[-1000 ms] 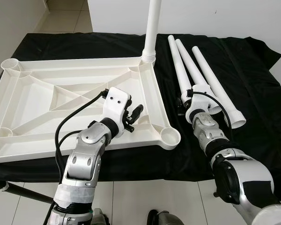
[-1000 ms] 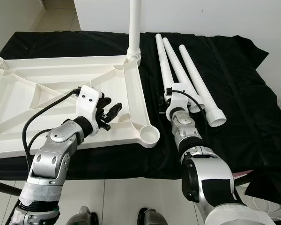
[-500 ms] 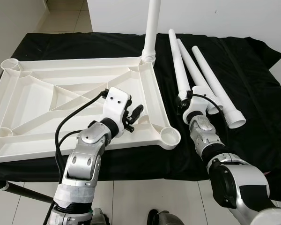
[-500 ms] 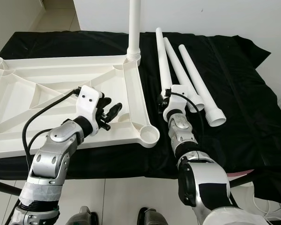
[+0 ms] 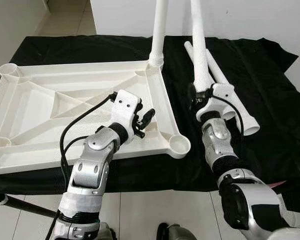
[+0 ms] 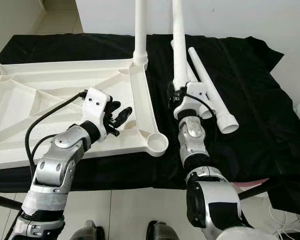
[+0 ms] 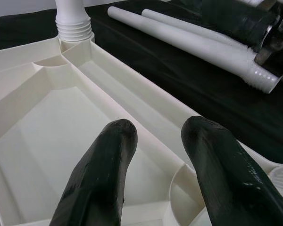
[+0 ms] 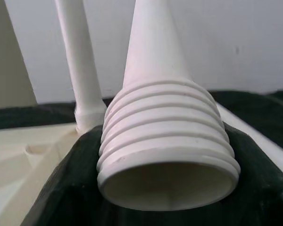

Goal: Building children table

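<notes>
The white tabletop point(image 5: 50, 105) lies upside down on a black cloth. One white leg point(image 5: 158, 30) stands screwed into its far right corner socket. My right gripper point(image 5: 204, 94) is shut on a second white leg point(image 5: 199, 45) near its threaded end point(image 8: 167, 155) and holds it slanting, its far end tilted up, above the cloth, just right of the tabletop. My left gripper point(image 5: 146, 119) hovers open over the tabletop's right side, near the empty near-right corner socket point(image 5: 180, 145). Its two fingers point(image 7: 101, 179) are apart with nothing between them.
Two more white legs point(image 5: 235, 95) lie side by side on the cloth to the right of the held leg. The cloth's near edge point(image 5: 155, 182) hangs over the table front, with tiled floor below. A white wall stands behind.
My right gripper has lifted the leg off the cloth and tilted it from lying flat to a slant. The left arm has barely moved.
</notes>
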`<state>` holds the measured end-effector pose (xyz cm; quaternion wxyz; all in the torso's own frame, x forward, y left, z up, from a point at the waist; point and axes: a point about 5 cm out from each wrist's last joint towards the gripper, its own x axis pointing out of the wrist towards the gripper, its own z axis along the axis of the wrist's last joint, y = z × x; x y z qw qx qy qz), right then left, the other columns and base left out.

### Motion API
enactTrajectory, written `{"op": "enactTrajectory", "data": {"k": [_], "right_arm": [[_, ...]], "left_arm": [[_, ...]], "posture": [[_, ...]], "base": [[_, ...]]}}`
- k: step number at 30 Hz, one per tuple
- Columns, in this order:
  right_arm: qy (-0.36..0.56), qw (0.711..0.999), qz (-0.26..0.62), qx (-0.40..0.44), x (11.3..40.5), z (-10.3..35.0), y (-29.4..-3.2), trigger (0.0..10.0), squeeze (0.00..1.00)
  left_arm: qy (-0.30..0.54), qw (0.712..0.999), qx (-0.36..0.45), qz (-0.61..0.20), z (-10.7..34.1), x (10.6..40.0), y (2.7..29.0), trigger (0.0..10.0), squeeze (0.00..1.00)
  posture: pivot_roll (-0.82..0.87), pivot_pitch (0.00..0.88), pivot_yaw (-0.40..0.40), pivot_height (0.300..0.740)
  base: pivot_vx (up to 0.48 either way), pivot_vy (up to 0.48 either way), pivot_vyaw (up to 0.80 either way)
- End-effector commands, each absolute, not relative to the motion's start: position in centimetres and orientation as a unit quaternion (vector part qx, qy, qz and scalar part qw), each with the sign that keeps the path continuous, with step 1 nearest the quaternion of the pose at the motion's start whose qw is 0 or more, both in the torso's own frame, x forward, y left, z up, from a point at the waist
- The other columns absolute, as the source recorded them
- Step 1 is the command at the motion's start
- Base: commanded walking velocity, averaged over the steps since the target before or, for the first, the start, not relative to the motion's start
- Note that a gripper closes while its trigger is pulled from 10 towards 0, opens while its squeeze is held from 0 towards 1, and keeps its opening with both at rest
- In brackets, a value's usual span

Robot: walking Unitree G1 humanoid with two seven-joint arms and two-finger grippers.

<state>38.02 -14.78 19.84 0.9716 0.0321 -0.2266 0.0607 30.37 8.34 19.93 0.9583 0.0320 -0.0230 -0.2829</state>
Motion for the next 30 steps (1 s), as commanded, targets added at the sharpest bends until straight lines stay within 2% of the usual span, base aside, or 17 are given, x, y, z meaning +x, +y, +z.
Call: {"op": "enactTrajectory", "data": {"k": [1,3,5,10,15,20,25,26,30], "right_arm": [[-0.291,0.952,0.091,0.029,37.7,22.2,-13.9,10.0,0.00],[-0.291,0.952,0.091,0.029,37.7,22.2,-13.9,10.0,0.00],[-0.354,0.928,0.115,0.018,37.1,25.2,-12.8,10.0,0.00],[-0.387,0.914,0.117,0.013,36.7,26.8,-12.4,10.0,0.00],[-0.450,0.883,0.128,0.015,35.5,29.9,-11.6,10.0,0.00],[-0.463,0.874,0.147,-0.004,34.9,29.9,-10.7,10.0,0.00],[-0.457,0.873,0.168,-0.004,34.5,29.5,-9.9,10.0,0.00],[-0.454,0.874,0.173,-0.008,34.4,29.2,-9.7,10.0,0.00],[-0.435,0.880,0.191,-0.007,34.4,28.2,-9.2,10.0,0.00]], "left_arm": [[-0.026,0.969,0.031,-0.245,19.9,30.9,9.1,10.0,0.00],[-0.026,0.969,0.031,-0.245,19.9,30.9,9.1,10.0,0.00],[-0.038,0.970,0.055,-0.232,20.3,31.5,10.0,10.0,0.00],[-0.042,0.971,0.062,-0.227,20.5,31.7,10.4,10.0,0.00],[-0.049,0.971,0.070,-0.222,20.8,32.2,11.0,10.0,0.00],[-0.055,0.968,0.069,-0.234,21.0,32.4,11.1,10.0,0.00],[-0.055,0.964,0.035,-0.259,21.4,32.8,11.7,10.0,0.00],[-0.058,0.964,0.029,-0.258,21.7,33.0,11.9,10.0,1.00],[-0.074,0.961,0.008,-0.267,23.0,33.6,12.9,10.0,1.00]], "posture": [[0.07,0.114,-0.018,0.740],[0.07,0.114,-0.018,0.740],[0.07,0.112,-0.018,0.740],[0.07,0.111,-0.019,0.740],[0.07,0.098,-0.018,0.740],[0.08,0.088,-0.022,0.740],[0.08,0.084,-0.026,0.740],[0.08,0.080,-0.028,0.740],[0.08,0.072,-0.034,0.740]], "base": [[0.000,0.000,0.00],[0.000,0.000,0.00],[0.000,0.000,0.00],[0.000,0.000,0.00],[0.000,0.000,0.00],[0.000,0.000,0.00],[0.000,0.000,0.00],[0.000,0.000,0.00],[0.000,0.000,0.00]]}}
